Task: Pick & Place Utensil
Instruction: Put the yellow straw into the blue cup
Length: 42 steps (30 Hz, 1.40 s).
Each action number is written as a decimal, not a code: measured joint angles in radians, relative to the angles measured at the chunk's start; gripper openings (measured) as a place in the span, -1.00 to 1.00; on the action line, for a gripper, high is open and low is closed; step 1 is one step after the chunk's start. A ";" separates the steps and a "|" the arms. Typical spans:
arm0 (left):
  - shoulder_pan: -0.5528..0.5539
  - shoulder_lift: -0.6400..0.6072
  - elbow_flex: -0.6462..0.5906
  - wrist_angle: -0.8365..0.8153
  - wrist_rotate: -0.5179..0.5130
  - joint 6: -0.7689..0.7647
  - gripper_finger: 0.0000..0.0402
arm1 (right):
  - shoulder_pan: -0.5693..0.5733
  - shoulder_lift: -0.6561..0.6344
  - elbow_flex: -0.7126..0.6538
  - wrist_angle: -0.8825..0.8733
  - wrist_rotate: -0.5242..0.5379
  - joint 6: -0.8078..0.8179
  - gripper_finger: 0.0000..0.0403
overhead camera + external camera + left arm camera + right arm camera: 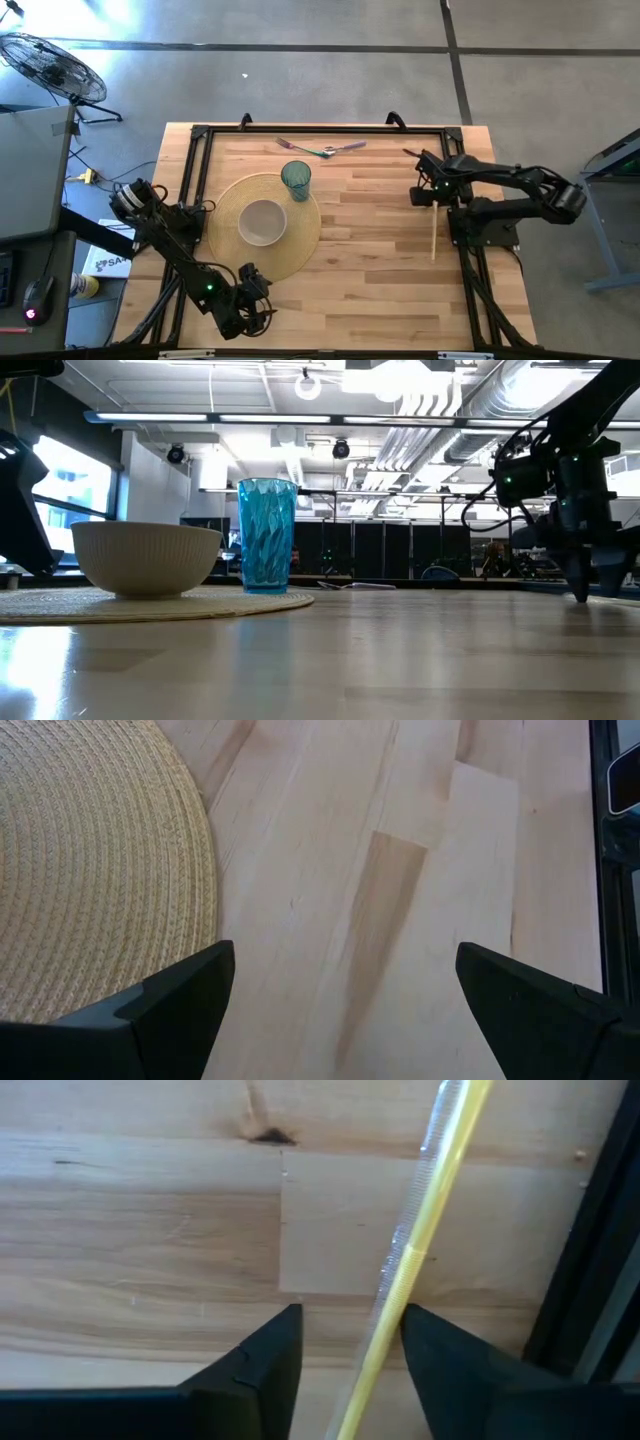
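Step in hand: closing in on the utensil with my right gripper (345, 1350). The utensil is a long, thin pale-yellow stick, a straw or chopstick by the look of it (434, 225), lying flat on the light wooden slatted table (380, 250) near its right side, just inside the black metal frame rail (465, 265).

Right gripper sits low over the far end of the stick. In the right wrist view the stick (410, 1250) runs between my two dark fingers (255, 1365); the gap between them is narrow, but wood shows on either side of the stick, so I judge the fingers not yet clamped. Nothing lifted: the stick lies on the boards.

Left gripper (345, 1010) waits near the table's front left, fingers spread wide, holding nothing, next to the round woven straw placemat (300, 245).

On the mat: a cream ribbed bowl (263, 222) at centre and a teal faceted glass tumbler (295, 180) at its far edge. A fork and spoon (320, 149) lie beyond the mat, near the back rail.

Next move, my judgement: squeeze squarely on the stick, since it is thin and could roll out. Then lift straight up and carry it left. Destination is likely the tumbler or bowl; the task does not say which.
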 joint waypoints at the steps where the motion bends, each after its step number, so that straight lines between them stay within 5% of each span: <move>1: 0.000 0.000 0.000 0.000 0.000 0.000 0.86 | 0.000 0.000 0.000 0.002 0.001 0.009 -0.24; 18: 0.000 0.000 0.000 0.000 0.062 0.000 0.86 | 0.134 0.000 0.004 0.048 0.066 0.057 -0.96; 30: 0.000 0.000 0.000 0.000 0.065 0.000 0.86 | 0.322 0.003 0.177 0.252 0.136 0.062 -0.95; 42: 0.000 0.000 0.000 0.004 0.070 0.000 0.86 | 0.523 0.002 0.371 0.600 0.286 -0.156 -0.98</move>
